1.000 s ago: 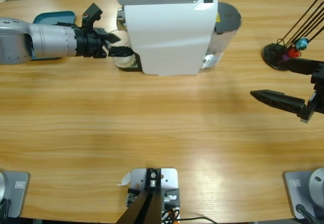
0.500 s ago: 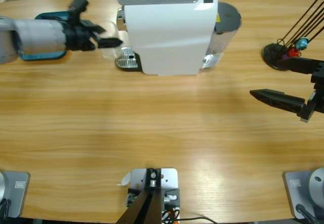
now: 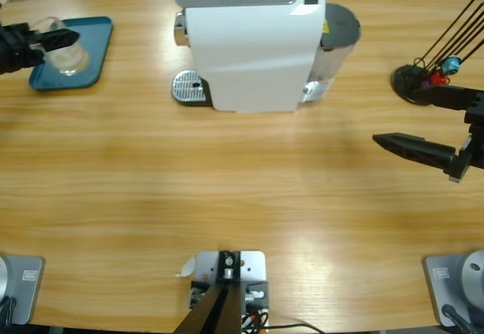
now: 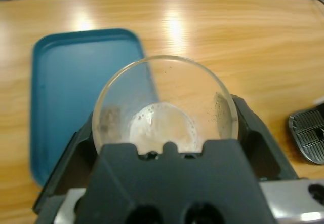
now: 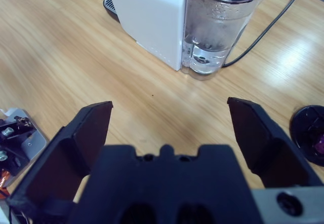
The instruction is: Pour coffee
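- Right now, in the high view, your left pincer [image 3: 57, 41] sits at the far left edge of the bench [image 3: 227, 190], clamped on a clear glass cup [image 3: 66, 53] that hangs over the teal tray [image 3: 97, 33].
- From above, the cup is well apart from the white coffee machine [image 3: 249, 47]; the machine's round drip grate [image 3: 189, 88] lies bare at its left side, between the tray and the machine body.
- Also in the high view, your right pincer [image 3: 435, 126] hovers at the far right, near a black stand with thin rods [image 3: 416, 81], well away from cup and tray.
- Looking along the left wrist, you see the glass cup [image 4: 164, 110] upright between the jaws, its mouth facing the camera and a pale residue at its bottom; whether it holds coffee is hard to tell.
- Here the teal tray [image 4: 71, 92] lies below and to the left of the cup, with only part of the cup over it, and the drip grate [image 4: 309, 140] peeks in at the right edge.
- Judging by this, the coming move turns on shifting the cup further over the tray before lowering; the left arm is plainly the nearer one.
- Along the right wrist, your right pincer [image 5: 174, 127] stands wide apart and holds nothing, facing the coffee machine [image 5: 152, 16] and its water tank [image 5: 220, 26].
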Controlling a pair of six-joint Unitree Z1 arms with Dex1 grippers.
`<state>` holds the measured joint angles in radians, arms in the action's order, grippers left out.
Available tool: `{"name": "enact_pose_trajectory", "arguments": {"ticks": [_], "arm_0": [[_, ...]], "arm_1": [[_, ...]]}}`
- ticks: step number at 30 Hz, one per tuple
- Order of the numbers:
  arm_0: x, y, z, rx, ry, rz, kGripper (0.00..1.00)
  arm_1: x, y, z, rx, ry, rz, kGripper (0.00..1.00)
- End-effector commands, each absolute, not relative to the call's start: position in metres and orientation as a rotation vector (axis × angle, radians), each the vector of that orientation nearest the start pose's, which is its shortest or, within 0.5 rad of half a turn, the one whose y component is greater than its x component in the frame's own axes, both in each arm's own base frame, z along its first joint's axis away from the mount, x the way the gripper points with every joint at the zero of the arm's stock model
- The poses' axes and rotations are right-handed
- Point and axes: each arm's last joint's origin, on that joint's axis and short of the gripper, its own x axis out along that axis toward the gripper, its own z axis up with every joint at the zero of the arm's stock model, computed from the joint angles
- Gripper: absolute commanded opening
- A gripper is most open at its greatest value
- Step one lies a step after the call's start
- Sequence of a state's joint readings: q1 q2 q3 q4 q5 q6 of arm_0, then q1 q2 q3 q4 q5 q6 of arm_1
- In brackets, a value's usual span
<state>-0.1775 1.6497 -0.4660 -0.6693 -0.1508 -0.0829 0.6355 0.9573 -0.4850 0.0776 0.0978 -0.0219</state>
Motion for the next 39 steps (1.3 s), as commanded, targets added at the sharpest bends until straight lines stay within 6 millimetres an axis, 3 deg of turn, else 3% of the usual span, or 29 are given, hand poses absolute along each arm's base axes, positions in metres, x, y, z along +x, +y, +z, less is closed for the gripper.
{"name": "enact_pose_trajectory", "arguments": {"ticks": [1,15,17,20,24,26,32,35,39], "arm_0": [[0.279,-0.03,0.193,-0.114,0.499,-0.175,0.25],[0.291,-0.02,0.157,-0.109,0.614,-0.095,0.26],[0.293,-0.02,0.152,-0.108,0.623,-0.093,0.355],[0.295,-0.02,0.146,-0.112,0.637,-0.102,0.383],[0.295,-0.022,0.142,-0.122,0.651,-0.131,0.817],[0.293,-0.024,0.141,-0.135,0.659,-0.166,0.878],[0.278,-0.03,0.161,-0.179,0.611,-0.313,0.996],[0.275,-0.02,0.169,-0.186,0.583,-0.281,0.996],[0.252,-0.007,0.196,-0.181,0.49,-0.233,0.996]], "arm_1": [[0.089,0.075,0.268,-0.187,0.564,0.756,1.0],[0.088,0.075,0.268,-0.185,0.558,0.761,1.0],[0.087,0.074,0.269,-0.185,0.553,0.764,1.0],[0.087,0.074,0.269,-0.185,0.553,0.765,1.0],[0.086,0.074,0.269,-0.185,0.55,0.768,1.0],[0.086,0.074,0.269,-0.185,0.55,0.769,1.0],[0.087,0.075,0.268,-0.185,0.562,0.768,1.0],[0.086,0.075,0.268,-0.184,0.557,0.768,1.0],[0.082,0.071,0.27,-0.177,0.532,0.765,1.0]]}}
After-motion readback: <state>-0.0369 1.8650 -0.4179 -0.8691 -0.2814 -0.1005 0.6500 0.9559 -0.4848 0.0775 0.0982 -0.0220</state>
